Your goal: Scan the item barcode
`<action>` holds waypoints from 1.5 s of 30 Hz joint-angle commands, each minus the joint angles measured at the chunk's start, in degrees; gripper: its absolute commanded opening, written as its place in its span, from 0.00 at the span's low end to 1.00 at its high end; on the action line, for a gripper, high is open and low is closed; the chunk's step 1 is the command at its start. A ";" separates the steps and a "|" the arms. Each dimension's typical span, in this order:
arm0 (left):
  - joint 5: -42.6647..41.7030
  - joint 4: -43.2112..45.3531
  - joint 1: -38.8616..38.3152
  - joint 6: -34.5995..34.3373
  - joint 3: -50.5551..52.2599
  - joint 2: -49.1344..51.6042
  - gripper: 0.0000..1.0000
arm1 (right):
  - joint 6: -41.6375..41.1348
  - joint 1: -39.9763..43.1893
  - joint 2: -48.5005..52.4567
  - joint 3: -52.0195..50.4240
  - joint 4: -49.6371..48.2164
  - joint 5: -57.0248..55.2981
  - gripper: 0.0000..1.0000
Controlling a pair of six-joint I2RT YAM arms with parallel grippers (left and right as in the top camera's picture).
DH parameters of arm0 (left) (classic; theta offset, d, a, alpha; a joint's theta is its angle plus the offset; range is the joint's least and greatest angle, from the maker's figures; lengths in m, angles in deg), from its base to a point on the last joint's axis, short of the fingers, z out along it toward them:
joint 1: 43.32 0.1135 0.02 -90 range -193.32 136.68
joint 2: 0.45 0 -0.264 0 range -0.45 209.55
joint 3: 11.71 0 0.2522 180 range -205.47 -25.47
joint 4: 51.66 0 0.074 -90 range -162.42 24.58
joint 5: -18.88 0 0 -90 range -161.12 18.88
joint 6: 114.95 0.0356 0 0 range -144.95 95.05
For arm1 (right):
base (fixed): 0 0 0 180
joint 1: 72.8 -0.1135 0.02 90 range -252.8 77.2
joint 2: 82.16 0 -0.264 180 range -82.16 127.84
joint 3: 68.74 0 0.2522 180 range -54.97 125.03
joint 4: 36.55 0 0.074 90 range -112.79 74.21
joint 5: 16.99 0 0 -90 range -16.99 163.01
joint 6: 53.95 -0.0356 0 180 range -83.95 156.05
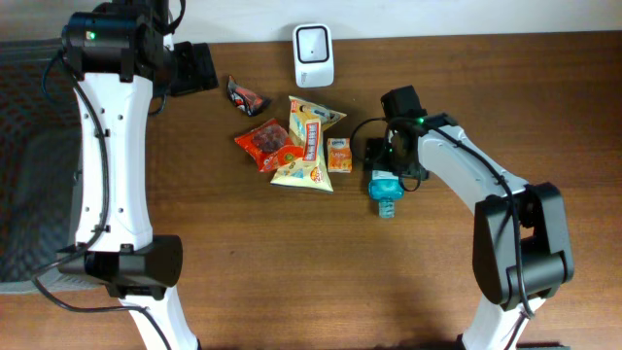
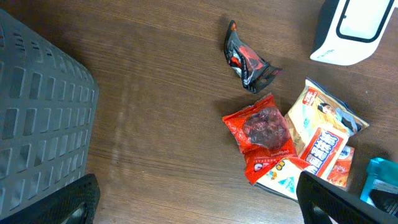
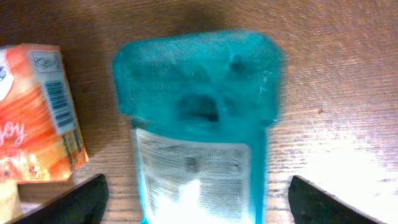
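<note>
Under the right hand (image 3: 199, 200), fingers (image 3: 74, 202) apart, lies a teal white-labelled bottle (image 3: 199, 81).

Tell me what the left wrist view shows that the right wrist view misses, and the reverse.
Only left wrist: the grey basket, the white scanner, a black-and-red wrapper, a red snack bag and a yellow snack bag. Only right wrist: the barcode on the orange box and the label on the teal bottle. Both: that box, that bottle and the wooden table.

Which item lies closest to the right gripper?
The teal plastic bottle, directly below the right gripper; the small orange packet lies further aside.
</note>
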 commanded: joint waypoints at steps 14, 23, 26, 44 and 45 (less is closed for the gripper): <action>-0.42 -0.04 -0.07 -0.35 0.02 0.07 0.99 | 14.14 -7.69 2.51 10.08 11.37 -17.29 0.82; -0.42 -0.04 -0.17 -0.35 0.02 0.07 0.99 | 11.10 -11.69 9.53 10.03 9.92 -25.35 0.81; -0.42 -0.04 -0.15 -0.35 0.02 0.07 0.99 | 11.10 -11.74 11.50 10.01 9.11 -25.44 0.81; -0.42 -0.04 -0.15 -0.35 0.02 0.07 0.99 | 6.99 0.17 11.96 15.56 10.88 -3.74 0.42; -0.42 -0.04 -0.15 -0.35 0.02 0.07 0.99 | 7.08 1.68 11.96 16.90 12.17 -1.68 0.43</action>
